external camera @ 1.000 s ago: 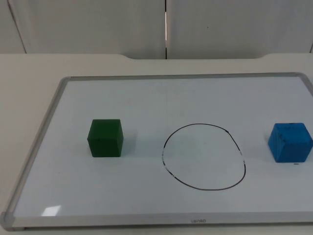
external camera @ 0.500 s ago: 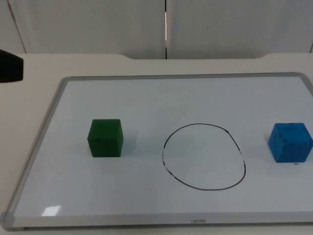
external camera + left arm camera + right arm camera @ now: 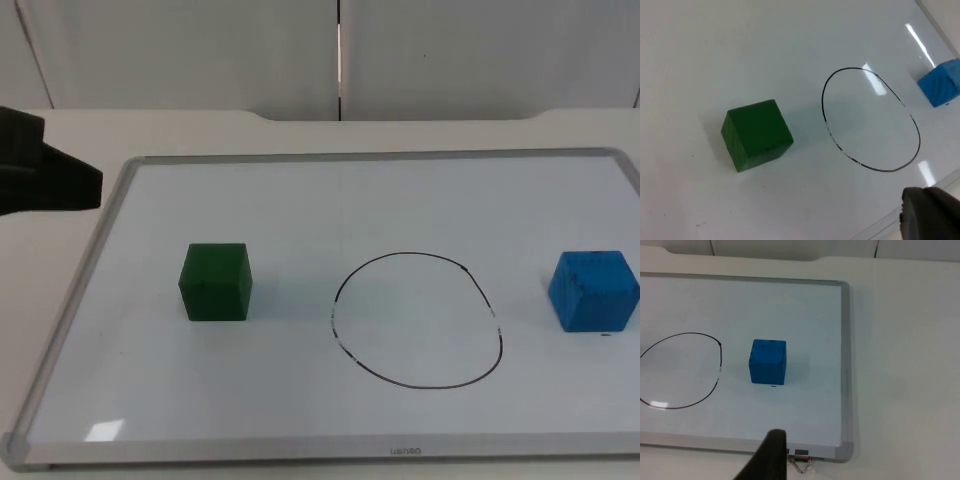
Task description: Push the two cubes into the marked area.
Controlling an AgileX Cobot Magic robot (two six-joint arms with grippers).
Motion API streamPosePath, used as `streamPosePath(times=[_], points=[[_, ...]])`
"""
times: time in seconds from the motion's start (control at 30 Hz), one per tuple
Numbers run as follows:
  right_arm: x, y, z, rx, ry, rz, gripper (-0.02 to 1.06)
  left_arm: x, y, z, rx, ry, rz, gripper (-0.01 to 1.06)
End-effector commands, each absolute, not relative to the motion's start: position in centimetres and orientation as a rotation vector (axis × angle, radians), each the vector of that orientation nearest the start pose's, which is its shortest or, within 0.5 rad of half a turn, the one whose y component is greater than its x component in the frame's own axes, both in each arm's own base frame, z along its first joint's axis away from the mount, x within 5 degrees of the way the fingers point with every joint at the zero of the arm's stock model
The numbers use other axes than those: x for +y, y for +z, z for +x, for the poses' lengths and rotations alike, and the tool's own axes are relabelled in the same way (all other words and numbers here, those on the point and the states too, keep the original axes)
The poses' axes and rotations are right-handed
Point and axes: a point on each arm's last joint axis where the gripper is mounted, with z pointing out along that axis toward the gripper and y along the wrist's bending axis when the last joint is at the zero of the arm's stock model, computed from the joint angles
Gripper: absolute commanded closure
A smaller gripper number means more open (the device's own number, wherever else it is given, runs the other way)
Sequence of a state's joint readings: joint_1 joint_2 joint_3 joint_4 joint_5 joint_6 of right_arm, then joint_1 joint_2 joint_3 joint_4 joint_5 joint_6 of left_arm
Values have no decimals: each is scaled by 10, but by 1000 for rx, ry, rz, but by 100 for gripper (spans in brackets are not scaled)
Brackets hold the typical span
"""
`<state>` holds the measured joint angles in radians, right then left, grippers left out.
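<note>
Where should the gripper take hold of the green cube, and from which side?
Judging by its pose, grip the green cube by two opposite vertical faces, coming straight down from above: it sits flat and upright on the whiteboard, with open space all around.

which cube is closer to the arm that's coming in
The green cube, left of the drawn black circle; the left arm enters on its side. The blue cube sits across.

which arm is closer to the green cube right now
Left. The left gripper sits at the whiteboard's left edge, up-left of the green cube; the right arm's view looks at the blue cube, far across.
</note>
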<state>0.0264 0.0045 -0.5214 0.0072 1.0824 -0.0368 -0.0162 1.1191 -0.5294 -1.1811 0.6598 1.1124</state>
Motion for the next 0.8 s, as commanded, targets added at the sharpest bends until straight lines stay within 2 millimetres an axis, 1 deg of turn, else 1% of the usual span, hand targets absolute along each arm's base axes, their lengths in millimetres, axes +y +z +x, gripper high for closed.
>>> streamPosePath(times=[0.0, 0.2, 0.3, 0.47, 0.7, 0.77], points=[[0, 280, -7, 2047, -3, -59, -1, -54, 241, 197, 2249, -698, 297, 105], [0, 280, -7, 2047, -3, -59, -1, -51, 237, 201, 2262, -662, 279, 105], [0, 280, -7, 2047, -3, -59, -1, -52, 237, 203, 2258, -688, 241, 105], [0, 280, -7, 2047, -3, -59, -1, -52, 234, 206, 2262, -696, 246, 105], [0, 280, -7, 2047, -3, -59, -1, -52, 223, 212, 2306, -699, 223, 105], [0, 280, -7, 2047, -3, -59, -1, -51, 214, 217, 2342, -702, 208, 105]])
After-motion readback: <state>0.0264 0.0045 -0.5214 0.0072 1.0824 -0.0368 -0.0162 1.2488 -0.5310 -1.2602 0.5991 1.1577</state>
